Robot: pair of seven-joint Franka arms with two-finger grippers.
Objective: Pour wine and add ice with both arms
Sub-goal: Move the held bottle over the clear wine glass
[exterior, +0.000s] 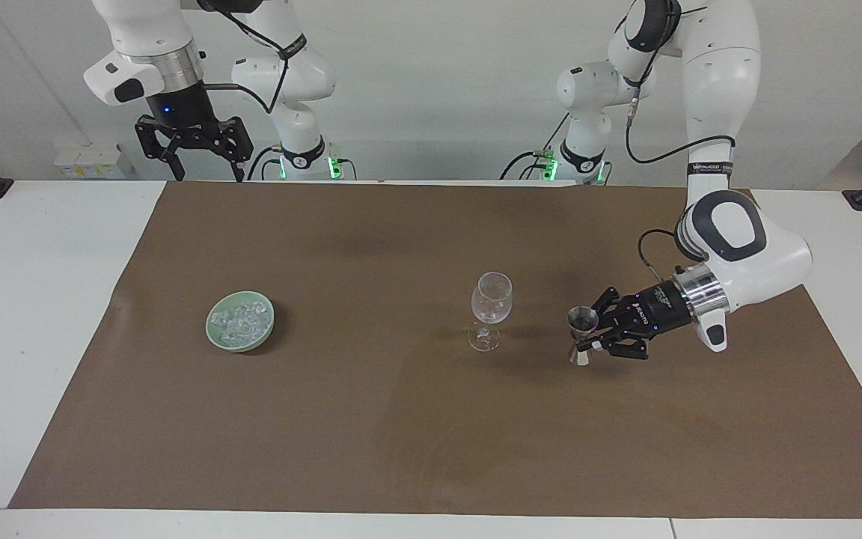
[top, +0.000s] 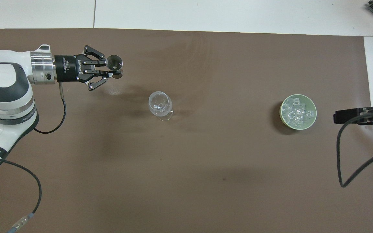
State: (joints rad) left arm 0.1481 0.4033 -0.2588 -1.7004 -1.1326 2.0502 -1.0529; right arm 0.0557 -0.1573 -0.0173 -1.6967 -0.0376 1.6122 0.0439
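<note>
Brown mat [exterior: 401,419] covers the table, likely to catch spills. Right gripper [exterior: 205,176] waits raised over the mat, right arm's end, fingers spread, empty. Left gripper [exterior: 587,343] is clamped on a steel jigger [exterior: 581,335], kept upright, probably to hold the wine, carried beside the wine glass [exterior: 490,310] mid-mat. Ice [exterior: 242,320] sits in green bowl [exterior: 214,332] toward the right arm's end. Gripper body reads ROBOTIQ.

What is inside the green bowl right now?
The green bowl holds a heap of small clear ice cubes that fills most of it. The cubes cover the bottom of the bowl, so anything lying under them cannot be seen.
</note>
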